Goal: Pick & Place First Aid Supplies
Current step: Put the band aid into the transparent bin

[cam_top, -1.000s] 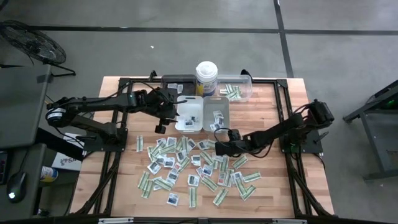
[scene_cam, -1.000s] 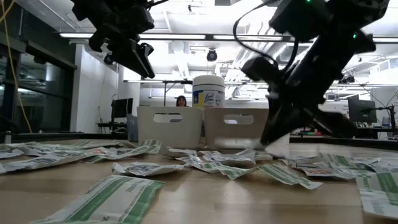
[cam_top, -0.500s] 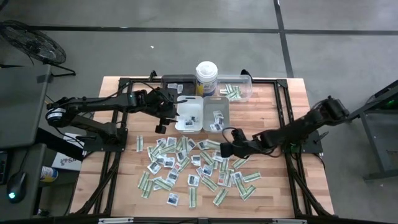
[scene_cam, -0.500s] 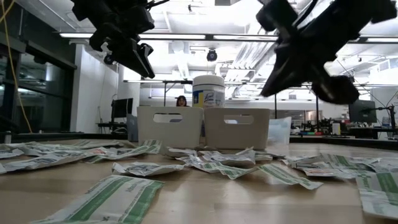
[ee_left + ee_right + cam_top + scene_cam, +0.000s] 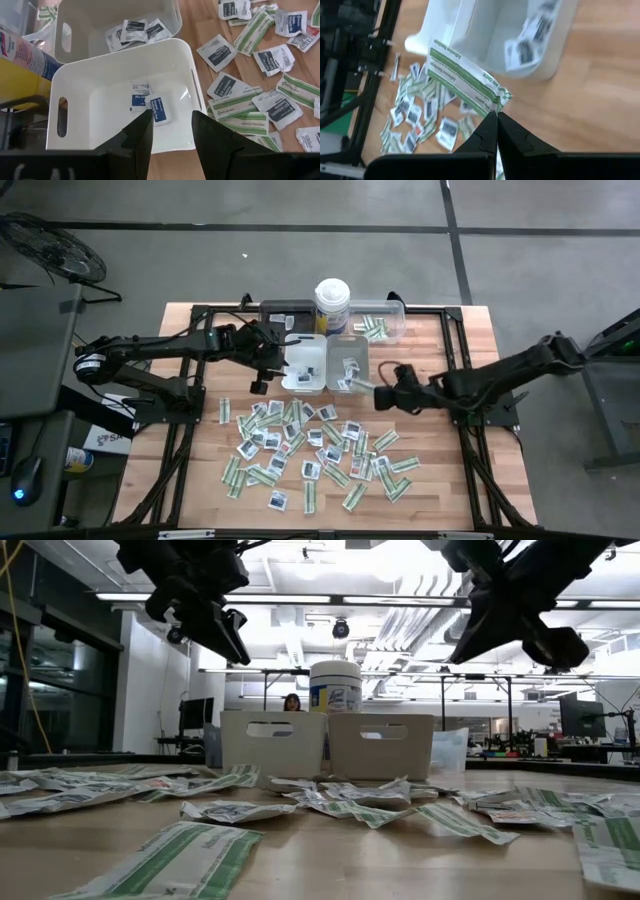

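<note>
- Wooden table (image 5: 470, 480), packets strewn over its middle and front.
- Left arm stretched in from the left side; left gripper (image 5: 170, 131) hangs above the left white tray (image 5: 303, 364), fingers (image 5: 140, 134) spread apart, nothing between them.
- Right arm reaching in from the right; right gripper (image 5: 496, 119) up off the table, just beside the right white tray (image 5: 348, 362), fingers pressed together, pinching one corner of a green-and-white strip (image 5: 465, 85).
- Tall white canister (image 5: 332, 304) behind the two white trays, touching or nearly so.
- Dark tray (image 5: 283, 312) left of the canister, clear tray (image 5: 380, 322) right of it with some strips inside.
- Left white tray holds two small sachets (image 5: 150, 102); right white tray holds a few more (image 5: 137, 32).
- Loose first aid supplies (image 5: 310, 450): dozens of white sachets and green strips lying flat, some overlapping.
- A person (image 5: 291, 702) far back in the room, low view.
</note>
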Robot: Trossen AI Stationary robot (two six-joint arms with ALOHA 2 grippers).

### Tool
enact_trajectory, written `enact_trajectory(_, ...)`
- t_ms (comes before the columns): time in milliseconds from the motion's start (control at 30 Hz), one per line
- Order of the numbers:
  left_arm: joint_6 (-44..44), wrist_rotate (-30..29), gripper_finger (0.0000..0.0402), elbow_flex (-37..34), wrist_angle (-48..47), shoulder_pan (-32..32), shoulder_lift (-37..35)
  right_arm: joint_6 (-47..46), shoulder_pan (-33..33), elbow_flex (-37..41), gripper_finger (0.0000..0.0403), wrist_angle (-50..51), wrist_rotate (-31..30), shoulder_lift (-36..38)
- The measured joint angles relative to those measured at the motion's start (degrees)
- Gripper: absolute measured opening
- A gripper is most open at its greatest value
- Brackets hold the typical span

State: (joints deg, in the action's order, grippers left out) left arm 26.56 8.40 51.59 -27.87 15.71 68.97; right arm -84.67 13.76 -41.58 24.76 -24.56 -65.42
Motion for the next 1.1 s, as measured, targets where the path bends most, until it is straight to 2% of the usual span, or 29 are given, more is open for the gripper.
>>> enact_trajectory(300, -0.06, -0.02, 0.0133, 0.00, 1.44, 0.02, 0.00, 8.81, -12.58, -0.02, 0.0000, 8.91, 1.17, 7.00)
enact_trajectory(600, -0.06, -0.03, 0.0133, 0.00, 2.66, 0.02, 0.00, 21.22, -29.45, -0.02, 0.0000, 12.39, 7.29, 8.08)
enact_trajectory(833, -0.08, 0.00, 0.0133, 0.00, 2.75, 0.02, 0.00, 33.54, -43.41, -0.02, 0.0000, 10.24, 16.36, 8.06)
enact_trajectory(1100, -0.06, 0.04, 0.0133, 0.00, 2.74, 0.02, 0.00, 41.92, -54.49, -0.04, 0.0000, 5.80, 25.41, 5.87)
